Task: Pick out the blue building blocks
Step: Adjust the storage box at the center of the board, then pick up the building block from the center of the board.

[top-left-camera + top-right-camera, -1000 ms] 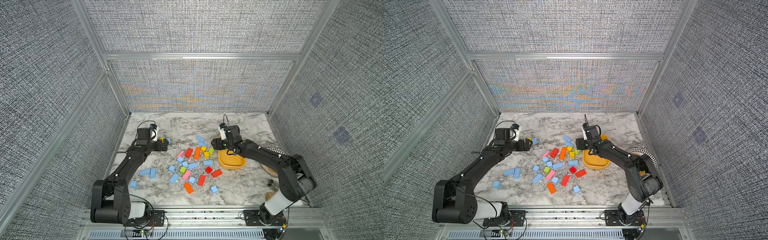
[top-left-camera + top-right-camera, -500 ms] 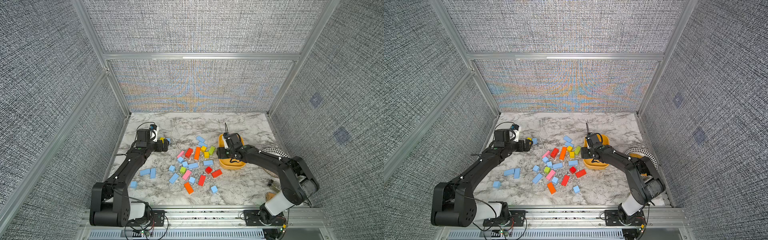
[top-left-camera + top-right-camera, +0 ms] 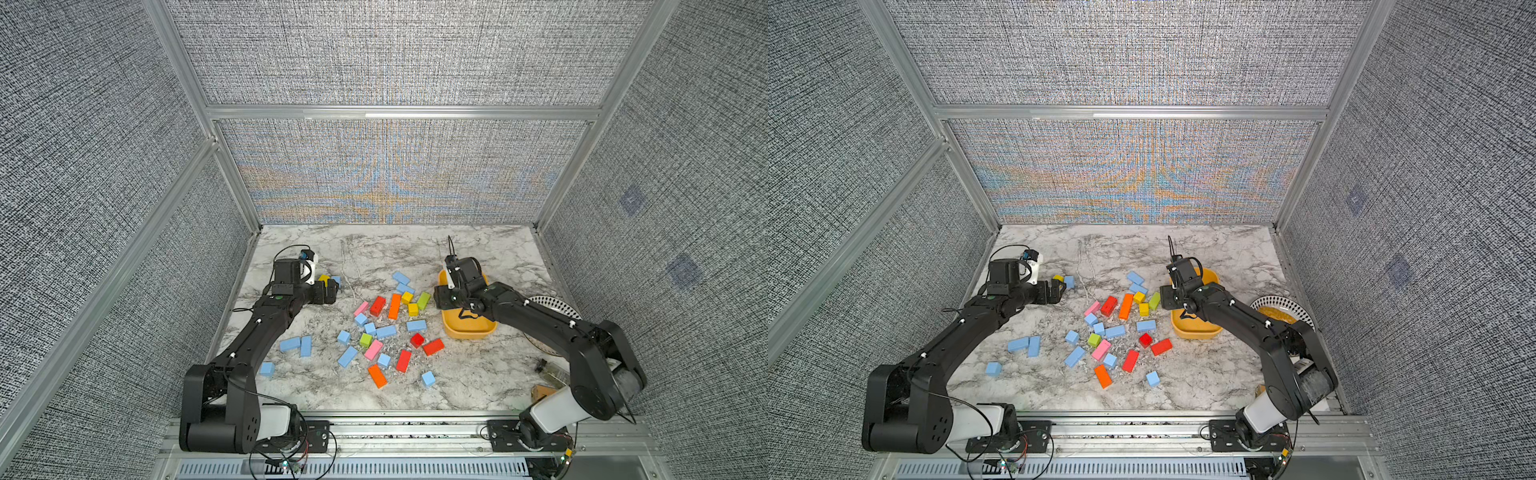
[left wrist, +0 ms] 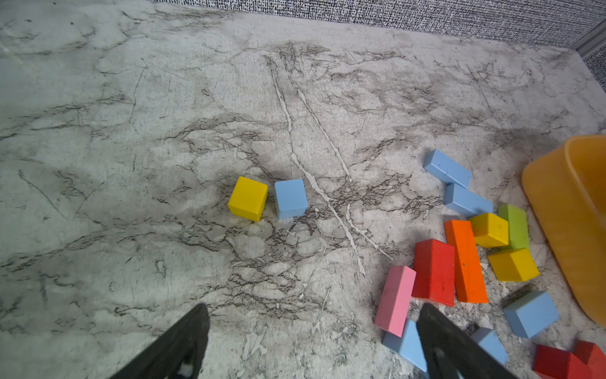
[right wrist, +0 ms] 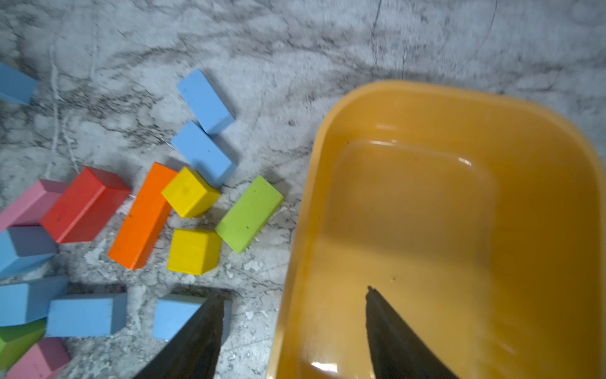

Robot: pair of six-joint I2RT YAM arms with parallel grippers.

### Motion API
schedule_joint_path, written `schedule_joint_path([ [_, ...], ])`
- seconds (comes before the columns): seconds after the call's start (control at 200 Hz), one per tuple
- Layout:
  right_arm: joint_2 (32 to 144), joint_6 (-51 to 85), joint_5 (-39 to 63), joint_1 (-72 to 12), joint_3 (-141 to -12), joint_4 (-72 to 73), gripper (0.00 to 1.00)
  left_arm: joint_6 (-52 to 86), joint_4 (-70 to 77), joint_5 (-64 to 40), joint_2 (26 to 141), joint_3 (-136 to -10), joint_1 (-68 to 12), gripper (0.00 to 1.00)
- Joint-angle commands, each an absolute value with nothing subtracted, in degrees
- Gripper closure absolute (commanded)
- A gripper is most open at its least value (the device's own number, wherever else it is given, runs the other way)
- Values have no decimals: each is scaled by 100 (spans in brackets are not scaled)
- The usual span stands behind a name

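In both top views the right gripper (image 3: 442,301) is still beside the scattered matte light-blue building blocks (image 3: 386,331), at the yellow-orange plastic tub (image 3: 471,334); the left gripper (image 3: 331,291) has stayed put

Left wrist: wide-open jaws face a blue cube (image 4: 291,198) beside a yellow cube (image 4: 248,198)

Right wrist: jaws apart but narrowing, straddling the empty tub's rim and holding nothing, so no blue block is sorted yet

Matte black jointed arms (image 3: 266,328), white base housings (image 3: 272,419), looping black cables (image 3: 291,247), wedge-fingered left end effector (image 4: 313,308).
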State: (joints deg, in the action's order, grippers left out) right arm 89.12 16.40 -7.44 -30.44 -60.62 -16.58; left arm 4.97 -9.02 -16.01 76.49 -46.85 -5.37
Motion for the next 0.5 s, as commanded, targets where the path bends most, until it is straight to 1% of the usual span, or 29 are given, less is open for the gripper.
schedule_joint_path([
  [0.0, 9124, 1290, -646, -3136, -6478, -1618, 35, 454, -756, -1887, 7608, -4697, -524, 0],
  [0.09, 9531, 1018, -385, -3217, -6932, -1433, 37, 303, -773, -2141, 7506, -4677, -485, 0],
  [0.15, 9875, 808, -241, -3273, -7269, -1353, 42, 282, -782, -2165, 7439, -4682, -433, 0],
  [0.26, 10599, 574, -14, -3308, -7933, -1317, 46, 325, -782, -2158, 7371, -4677, -275, 0],
  [0.495, 11997, 484, 17, -3314, -9233, -1330, 46, 343, -756, -2223, 7340, -4615, -1, 0],
])
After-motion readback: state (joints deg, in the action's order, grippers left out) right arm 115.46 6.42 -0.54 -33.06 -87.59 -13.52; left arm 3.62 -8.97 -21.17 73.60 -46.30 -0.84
